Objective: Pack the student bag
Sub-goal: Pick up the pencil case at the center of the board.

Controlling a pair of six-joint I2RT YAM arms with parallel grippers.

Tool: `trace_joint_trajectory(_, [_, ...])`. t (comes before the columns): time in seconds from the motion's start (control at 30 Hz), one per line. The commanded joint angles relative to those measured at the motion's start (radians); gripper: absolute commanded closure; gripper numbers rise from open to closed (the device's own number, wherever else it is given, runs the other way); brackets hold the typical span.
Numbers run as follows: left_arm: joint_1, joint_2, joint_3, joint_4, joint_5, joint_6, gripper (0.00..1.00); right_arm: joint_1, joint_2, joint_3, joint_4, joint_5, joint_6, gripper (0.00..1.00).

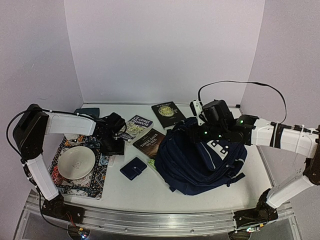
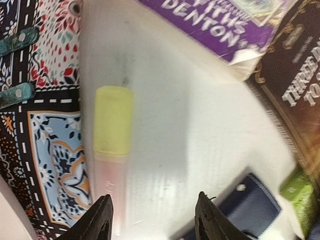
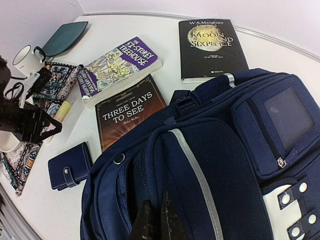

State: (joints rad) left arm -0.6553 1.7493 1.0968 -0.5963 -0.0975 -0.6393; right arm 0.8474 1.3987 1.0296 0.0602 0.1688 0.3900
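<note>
student bag [image 1: 200, 165] is at right-centre of the table [image 1: 150, 195], lying flat with front pocket up, its top end just beside the Three Days to See book [image 3: 125, 112] and the wallet [image 3: 70, 166]

right gripper [image 3: 156, 220] is down on the bag's top panel by the zip opening, jaws pressed together. Can't tell if a fold of fabric is nipped between them

left gripper [image 2: 155, 220] has jaws spread and nothing in them. It hovers low over a yellow-capped highlighter [image 2: 114, 120] next to the patterned mat [image 2: 50, 150]. That view is blurred

handling, as a judgement: the bag is soft and floppy with no stiff rim, so the mouth will likely sag shut unless one arm holds it up. It looks bulky enough to drag rather than slide clean. Best holds are probably the zip edge of the main compartment or the strap loop [image 3: 186, 103] at the top. The mesh panel and smooth front would likely slip or just bunch up
</note>
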Motion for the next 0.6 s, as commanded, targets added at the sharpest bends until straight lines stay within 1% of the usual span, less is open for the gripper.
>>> trace_joint_trajectory(0.0, [0.013,0.020,0.056,-0.053,-0.061,0.040,0.44,0.005,-0.051,-0.003,0.043,0.024,0.006,1.00])
trace_joint_trajectory(0.27, [0.021,0.065,0.070,-0.055,-0.072,0.056,0.45,0.005,-0.047,0.001,0.042,0.023,0.004,1.00])
trace_joint_trajectory(0.57, [0.022,0.117,0.081,-0.056,-0.043,0.066,0.58,0.005,-0.047,0.001,0.041,0.017,0.007,1.00])
